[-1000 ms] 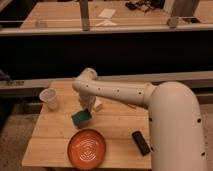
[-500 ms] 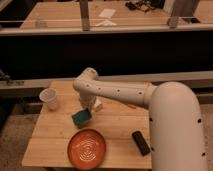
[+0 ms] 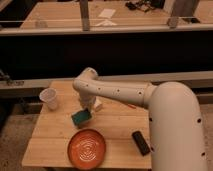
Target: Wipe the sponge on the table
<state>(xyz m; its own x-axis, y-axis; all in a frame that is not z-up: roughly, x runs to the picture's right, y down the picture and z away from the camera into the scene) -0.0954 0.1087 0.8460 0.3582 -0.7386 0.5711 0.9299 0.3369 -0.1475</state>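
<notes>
My end effector is low over the worktop, just at the sponge; I cannot tell whether it is spread or pinching. The sponge lies on the worktop between a cup and an orange plate. A black block lies near the plate.

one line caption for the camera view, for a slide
The robot's gripper sits at the teal sponge on the table, with a plastic cup, orange plate and black block around.

Table: sponge by gripper, plate, cup
</notes>
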